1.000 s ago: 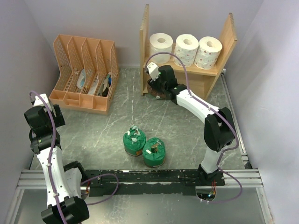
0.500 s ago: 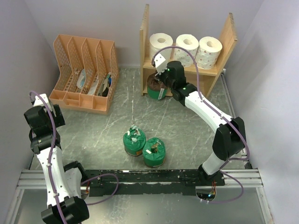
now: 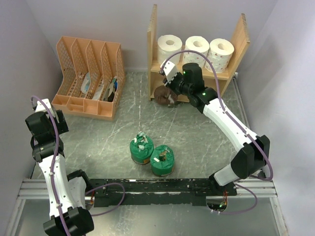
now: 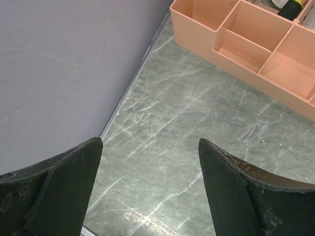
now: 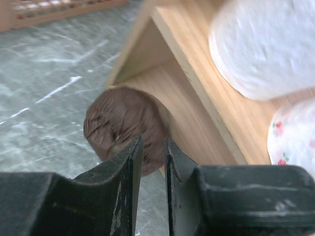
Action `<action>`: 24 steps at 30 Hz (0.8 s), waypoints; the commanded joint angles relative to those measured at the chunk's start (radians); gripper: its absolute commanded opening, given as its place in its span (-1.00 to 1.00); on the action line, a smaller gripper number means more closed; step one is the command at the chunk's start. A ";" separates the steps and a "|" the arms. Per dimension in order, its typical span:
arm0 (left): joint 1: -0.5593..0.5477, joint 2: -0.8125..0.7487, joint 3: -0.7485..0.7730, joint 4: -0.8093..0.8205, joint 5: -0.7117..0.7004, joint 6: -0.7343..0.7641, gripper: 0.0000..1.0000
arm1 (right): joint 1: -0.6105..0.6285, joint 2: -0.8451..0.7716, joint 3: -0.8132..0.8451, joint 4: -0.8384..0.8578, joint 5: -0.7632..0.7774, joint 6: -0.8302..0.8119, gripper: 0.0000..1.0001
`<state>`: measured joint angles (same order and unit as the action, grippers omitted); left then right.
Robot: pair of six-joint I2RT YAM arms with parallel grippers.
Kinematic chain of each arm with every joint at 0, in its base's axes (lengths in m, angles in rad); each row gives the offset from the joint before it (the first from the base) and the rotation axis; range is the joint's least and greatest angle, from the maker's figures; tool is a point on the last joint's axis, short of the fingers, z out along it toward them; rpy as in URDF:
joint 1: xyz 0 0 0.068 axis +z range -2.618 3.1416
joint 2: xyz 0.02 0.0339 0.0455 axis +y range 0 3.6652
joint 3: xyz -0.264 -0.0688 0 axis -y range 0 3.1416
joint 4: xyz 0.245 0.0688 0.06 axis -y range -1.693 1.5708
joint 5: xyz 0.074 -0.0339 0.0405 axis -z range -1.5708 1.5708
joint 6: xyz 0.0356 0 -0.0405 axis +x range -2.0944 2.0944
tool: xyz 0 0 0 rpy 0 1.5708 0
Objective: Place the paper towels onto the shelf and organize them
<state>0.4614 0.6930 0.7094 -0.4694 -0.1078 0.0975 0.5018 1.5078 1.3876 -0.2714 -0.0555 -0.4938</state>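
The right gripper (image 5: 152,147) is clenched almost to a slit. Nothing shows between its jaws. Beyond its tips, whether touching them or clear of them I cannot tell, lies the brown-ended, green-wrapped paper towel roll (image 5: 123,125). It is tipped on its side at the mouth of the lower bay of the light wooden shelf (image 5: 197,64). Its brown end faces the gripper and its long axis runs away from the gripper into the bay. A push along that axis would likely seat it deeper.

Three white rolls (image 3: 196,49) stand on the board above the gripper. Two green-wrapped rolls (image 3: 141,150) (image 3: 162,161) wait upright and touching on the marbled grey counter (image 3: 113,137), well behind it. They lie between the arms and look somewhat nearer the right one. The left gripper (image 4: 150,162) hangs released over bare counter, far from all of the rolls.
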 commanded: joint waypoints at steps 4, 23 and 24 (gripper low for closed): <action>0.012 -0.012 0.008 -0.003 0.013 0.004 0.82 | -0.005 0.018 0.109 -0.316 -0.279 -0.089 -0.49; 0.025 -0.027 0.007 -0.003 0.019 0.005 0.82 | -0.031 -0.121 0.007 -0.624 -0.281 -0.180 0.16; 0.028 -0.027 0.006 -0.003 0.022 0.005 0.83 | -0.027 -0.124 0.012 -0.683 -0.303 -0.182 0.22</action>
<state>0.4667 0.6807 0.7094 -0.4694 -0.1074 0.0975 0.4767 1.4322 1.3907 -0.7727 -0.3031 -0.6518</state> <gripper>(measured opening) 0.912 0.551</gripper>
